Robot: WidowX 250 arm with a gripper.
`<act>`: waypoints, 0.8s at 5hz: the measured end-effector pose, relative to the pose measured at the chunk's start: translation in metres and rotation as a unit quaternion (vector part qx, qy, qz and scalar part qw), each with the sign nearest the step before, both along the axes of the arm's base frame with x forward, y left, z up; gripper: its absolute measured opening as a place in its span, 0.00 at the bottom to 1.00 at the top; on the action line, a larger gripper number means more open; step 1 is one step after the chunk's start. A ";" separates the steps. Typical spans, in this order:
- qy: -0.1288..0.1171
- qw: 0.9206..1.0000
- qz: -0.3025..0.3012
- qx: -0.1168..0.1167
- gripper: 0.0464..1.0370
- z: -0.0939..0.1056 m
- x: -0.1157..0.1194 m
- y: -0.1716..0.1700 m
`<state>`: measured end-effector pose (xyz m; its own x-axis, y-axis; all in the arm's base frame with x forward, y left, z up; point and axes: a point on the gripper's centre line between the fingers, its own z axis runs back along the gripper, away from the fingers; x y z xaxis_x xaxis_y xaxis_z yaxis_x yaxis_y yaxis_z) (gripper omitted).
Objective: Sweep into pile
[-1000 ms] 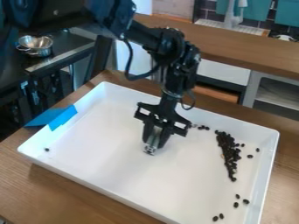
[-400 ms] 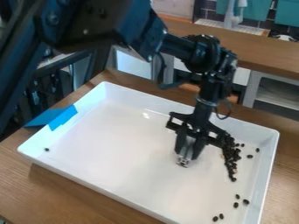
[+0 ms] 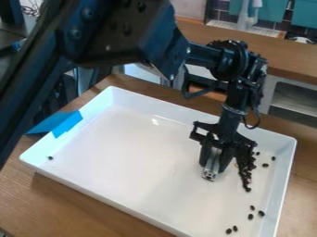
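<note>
The black gripper [image 3: 217,159] hangs low over the right half of the white tray [image 3: 136,157], shut on a silvery tool [image 3: 210,170] that points down near the tray floor. Just right of it, a line of dark beans [image 3: 245,173] runs toward the front, its upper end partly hidden behind the gripper. A few loose beans [image 3: 265,165] lie between that line and the right wall. Several others, among them one bean [image 3: 252,208], are scattered in the front right corner. A lone bean [image 3: 50,158] sits at the far left.
Blue tape [image 3: 66,124] covers part of the tray's left wall. The tray's raised rim [image 3: 285,185] surrounds the beans, and it stands on a wooden table [image 3: 74,199]. Behind are a wooden counter [image 3: 278,51] and open shelving. The arm's thick upper links cross the upper left.
The gripper and its silvery tool have moved right and a little toward the front, from mid-tray to beside the line of beans. The beans look much the same where visible.
</note>
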<state>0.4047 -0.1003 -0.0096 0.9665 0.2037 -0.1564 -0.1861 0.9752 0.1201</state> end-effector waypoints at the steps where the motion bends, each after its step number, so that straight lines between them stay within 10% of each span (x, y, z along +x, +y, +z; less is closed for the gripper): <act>1: 0.006 1.000 -0.005 -0.013 0.34 0.000 0.000 -0.016; 4: 0.016 0.998 -0.026 -0.059 0.34 0.018 -0.018 -0.032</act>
